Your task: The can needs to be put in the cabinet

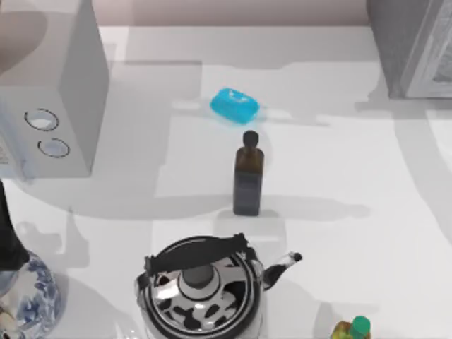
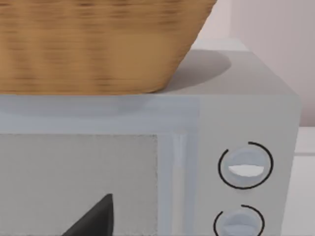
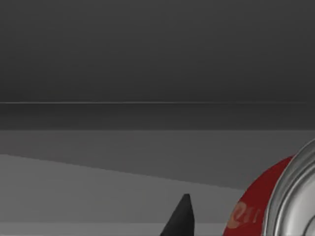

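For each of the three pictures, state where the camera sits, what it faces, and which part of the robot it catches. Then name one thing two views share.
Top view: above the table, looking down on a dark brown glass bottle; part of the dark left claw at the left edge.
Left wrist view: on the left arm, facing a light grey box with two round dials; one dark claw fingertip.
Right wrist view: on the right arm, facing a dim grey interior and a red metal can; one dark fingertip.
Shared: top and left wrist views show the dialled box.
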`<state>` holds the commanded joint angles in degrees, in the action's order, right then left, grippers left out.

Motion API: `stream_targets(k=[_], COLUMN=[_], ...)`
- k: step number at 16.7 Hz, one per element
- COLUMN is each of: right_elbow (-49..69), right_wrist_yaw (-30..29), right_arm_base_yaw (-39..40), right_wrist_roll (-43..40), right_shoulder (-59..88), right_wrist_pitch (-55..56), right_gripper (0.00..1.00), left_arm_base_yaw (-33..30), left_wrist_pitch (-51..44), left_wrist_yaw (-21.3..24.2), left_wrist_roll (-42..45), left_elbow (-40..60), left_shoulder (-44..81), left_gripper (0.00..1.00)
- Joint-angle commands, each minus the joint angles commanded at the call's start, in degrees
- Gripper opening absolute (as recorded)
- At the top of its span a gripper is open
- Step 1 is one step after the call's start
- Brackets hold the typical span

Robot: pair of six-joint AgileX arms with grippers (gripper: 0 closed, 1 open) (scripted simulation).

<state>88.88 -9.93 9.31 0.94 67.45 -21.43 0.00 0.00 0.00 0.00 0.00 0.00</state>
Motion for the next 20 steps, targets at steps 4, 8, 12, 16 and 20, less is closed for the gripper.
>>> stream_targets(k=[4,8,12,16,20], right_elbow=[9.86,11.11,11.65,20.32,37.97], right_wrist_yaw=[-1.17,-1.32,-0.96,1.31,3.51], right_arm_base_yaw=[1.1,1.24,1.18,2.17,1.88], right_wrist_roll=[0.09,0.11,0.15,0.05,0.75], right_shoulder=[7.76,8.7,9.11,16.09,28.67], right_wrist_pitch=[-2.5,-2.84,-2.88,-4.87,-9.2], right_gripper=[0.0,0.0,0.0,0.0,0.0], left_arm_base_yaw=[0.0,0.0,0.0,0.0,0.0], left_wrist_pitch=[0.0,0.0,0.0,0.0,0.0], left_wrist_yaw=[0.0,0.0,0.0,0.0,0.0], left_wrist_roll=[0.0,0.0,0.0,0.0,0.0], left_elbow=[0.0,0.0,0.0,0.0,0.0], left_shoulder=[0.0,0.0,0.0,0.0,0.0], left_gripper=[1.0,1.0,1.0,1.0,1.0])
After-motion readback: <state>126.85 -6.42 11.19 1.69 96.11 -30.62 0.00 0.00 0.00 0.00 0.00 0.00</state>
